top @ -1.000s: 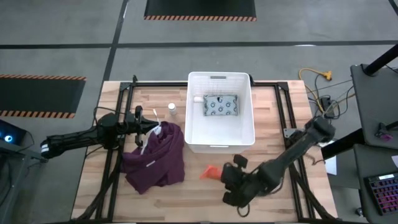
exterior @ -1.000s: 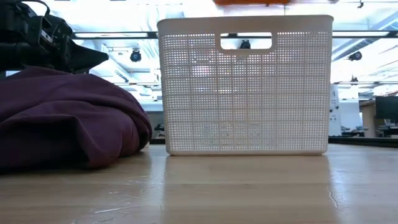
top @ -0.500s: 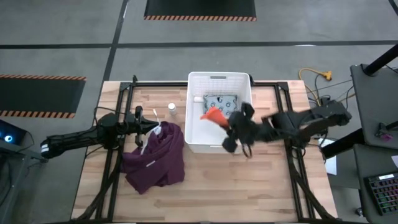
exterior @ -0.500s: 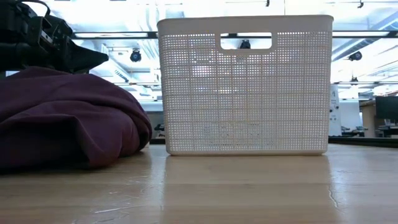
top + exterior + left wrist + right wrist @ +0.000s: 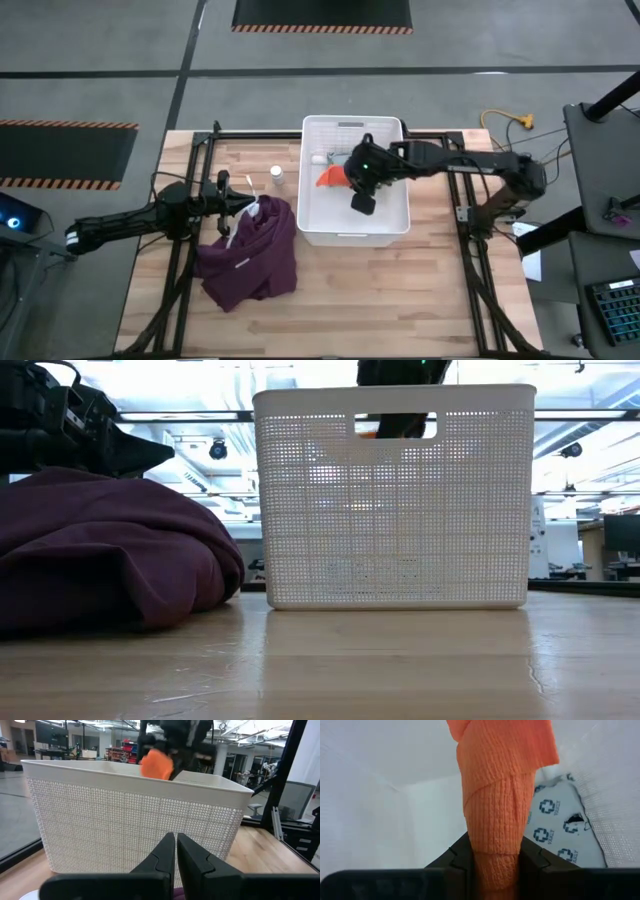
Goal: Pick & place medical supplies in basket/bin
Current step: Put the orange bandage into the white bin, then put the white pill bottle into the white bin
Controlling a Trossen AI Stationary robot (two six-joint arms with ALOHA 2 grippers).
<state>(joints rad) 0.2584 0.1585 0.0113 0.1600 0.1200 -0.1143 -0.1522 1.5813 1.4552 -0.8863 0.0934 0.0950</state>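
The white slatted basket [image 5: 305, 205] [image 5: 395, 510] [image 5: 125, 815] stands at the table's far middle. My right gripper [image 5: 343, 179] [image 5: 492, 865] reaches in over it from the right, shut on the orange tube-like roll [image 5: 330, 178] [image 5: 156, 764] [image 5: 495, 795]. The grey packet with dark marks [image 5: 350, 158] [image 5: 555, 835] lies on the basket floor, partly hidden by the arm, with a tiny white bottle [image 5: 318, 158] beside it. A second white bottle [image 5: 276, 173] stands on the table left of the basket. My left gripper [image 5: 245, 205] [image 5: 176, 852] is shut above the maroon cloth. My right gripper pinches the orange roll's near end [image 5: 492, 855] between its two fingers [image 5: 457, 857], coming from the table's right. The roll sticks out forward past the fingers, along them. It is lifted clear, over the basket's inside and above the packet.
The maroon garment [image 5: 248, 250] [image 5: 100, 550] lies heaped on the table left of the basket, under my left arm. Bare wood [image 5: 400, 290] stretches along the near side. A black frame [image 5: 460, 200] runs along the table's sides.
My right gripper, shut on the orange roll, has risen a little from well above the table near its near edge, swung toward the far edge and left, and now reaches over the basket's inside. The roll went with it, still clear of the table.
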